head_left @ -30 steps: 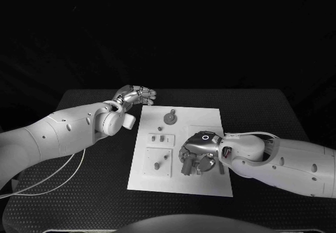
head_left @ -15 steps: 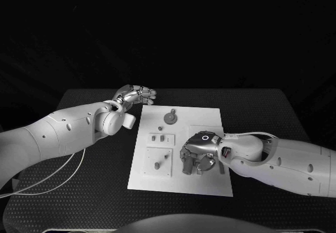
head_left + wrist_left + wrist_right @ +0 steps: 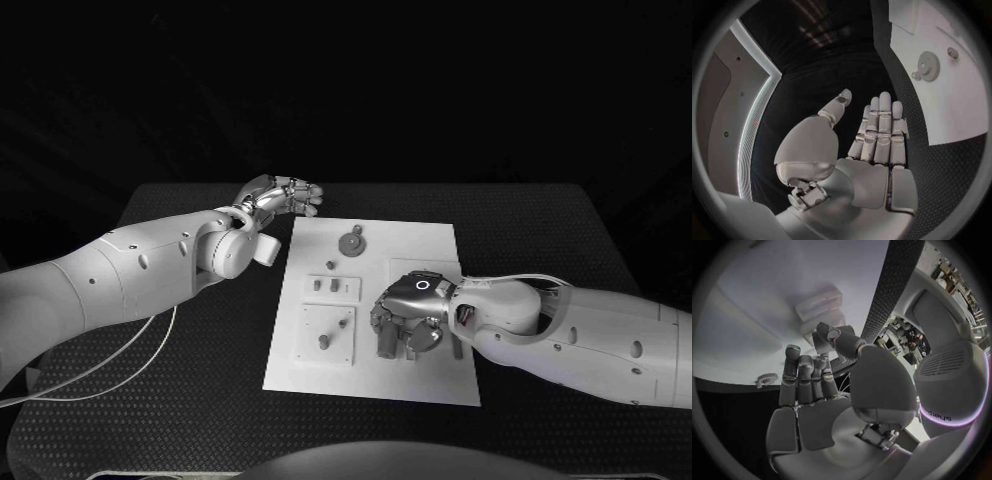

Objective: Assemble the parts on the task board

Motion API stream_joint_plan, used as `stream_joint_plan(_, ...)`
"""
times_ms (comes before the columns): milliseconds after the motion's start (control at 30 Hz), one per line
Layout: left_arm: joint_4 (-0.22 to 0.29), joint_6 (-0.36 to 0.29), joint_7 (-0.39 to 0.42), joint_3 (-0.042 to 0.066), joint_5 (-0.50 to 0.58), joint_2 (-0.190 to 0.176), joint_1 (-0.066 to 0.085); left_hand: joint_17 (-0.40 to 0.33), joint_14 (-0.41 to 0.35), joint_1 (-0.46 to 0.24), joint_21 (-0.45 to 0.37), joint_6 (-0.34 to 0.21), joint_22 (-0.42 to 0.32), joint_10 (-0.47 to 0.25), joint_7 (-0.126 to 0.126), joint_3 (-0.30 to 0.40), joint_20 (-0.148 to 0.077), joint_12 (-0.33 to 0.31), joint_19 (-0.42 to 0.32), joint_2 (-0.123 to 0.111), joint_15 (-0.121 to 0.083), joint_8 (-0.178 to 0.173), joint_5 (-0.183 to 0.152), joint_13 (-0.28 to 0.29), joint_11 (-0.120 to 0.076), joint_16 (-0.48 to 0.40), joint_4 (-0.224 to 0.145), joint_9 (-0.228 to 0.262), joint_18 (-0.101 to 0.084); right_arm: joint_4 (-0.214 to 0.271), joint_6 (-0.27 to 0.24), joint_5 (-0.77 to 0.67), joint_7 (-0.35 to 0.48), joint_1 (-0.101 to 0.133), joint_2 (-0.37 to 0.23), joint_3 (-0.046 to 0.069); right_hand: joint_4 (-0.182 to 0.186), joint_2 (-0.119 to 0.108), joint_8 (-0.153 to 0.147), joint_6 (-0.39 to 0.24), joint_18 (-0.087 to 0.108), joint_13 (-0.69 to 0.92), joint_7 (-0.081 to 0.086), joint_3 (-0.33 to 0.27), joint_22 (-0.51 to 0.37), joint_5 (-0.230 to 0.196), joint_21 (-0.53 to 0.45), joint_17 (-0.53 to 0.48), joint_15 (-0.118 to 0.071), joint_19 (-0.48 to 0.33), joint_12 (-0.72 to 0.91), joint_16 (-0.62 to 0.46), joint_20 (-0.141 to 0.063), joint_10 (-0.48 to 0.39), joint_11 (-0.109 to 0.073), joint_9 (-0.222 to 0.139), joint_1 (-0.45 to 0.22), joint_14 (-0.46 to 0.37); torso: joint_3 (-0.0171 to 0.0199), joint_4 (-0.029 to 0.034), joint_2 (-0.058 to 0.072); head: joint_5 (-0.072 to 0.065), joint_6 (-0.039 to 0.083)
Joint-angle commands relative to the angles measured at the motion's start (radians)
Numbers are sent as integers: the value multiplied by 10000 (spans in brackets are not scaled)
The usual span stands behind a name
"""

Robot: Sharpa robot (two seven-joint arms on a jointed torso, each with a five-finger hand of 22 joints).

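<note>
Judging by the loose grey gear-shaped part [image 3: 353, 241] near the white board's [image 3: 426, 240] top, assembly was unfinished. Right hand [image 3: 405, 312] was lowered mid-board, its grasp undeterminable; left hand [image 3: 281, 195] was held empty, fingers straight.

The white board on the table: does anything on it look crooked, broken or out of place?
Nothing stands out. The task board lies flat, with a gear near its far end. The right hand hovers over the board's middle, hiding some parts; the left hand waits off its far corner.
</note>
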Motion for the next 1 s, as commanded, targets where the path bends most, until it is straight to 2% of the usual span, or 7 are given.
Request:
stream_joint_plan(33, 23, 155, 48, 6, 42, 13, 7, 18, 24, -73, -67, -60, 26, -69, 14, -47, 76, -48, -27, -6, 57, -51, -39, -14, 15, -68, -15, -10, 66, -64, -169, -282, 3, -23, 60, 0, 24, -21, 84, 509, -15, -8, 231, 108, 162, 21, -11, -1, -6, -73, 43, 39, -27, -81, 9, 83, 119, -61, 3, 0, -2, 3, 4)
stream_joint_plan(400, 23, 159, 31, 6, 42, 17, 7, 32, 24, -76, -75, -78, 34, -74, 21, -49, 77, -47, -26, -10, 58, -56, -43, -16, 17, -79, -15, -12, 66, -103, -204, -322, -18, -67, 95, 0, 31, -11, 39, 456, -15, -13, 255, 200, 174, 21, 5, 5, 8, -100, 68, 65, -5, -124, 27, 74, 165, -99, 5, -2, -2, 13, 1)
stream_joint_plan(1000, 21, 172, -10, 5, 42, 13, 7, 66, 28, -81, -91, -119, 51, -83, 37, -59, 78, -44, -22, -27, 59, -67, -83, -20, 20, -102, -17, -17, 67, -82, -117, -349, -64, -70, 67, 0, 49, -207, -190, 153, -15, -29, 320, 709, 194, 21, 48, 2, 80, -285, 175, 142, 88, -376, 120, -5, 567, -311, 4, -3, -1, 14, 9)
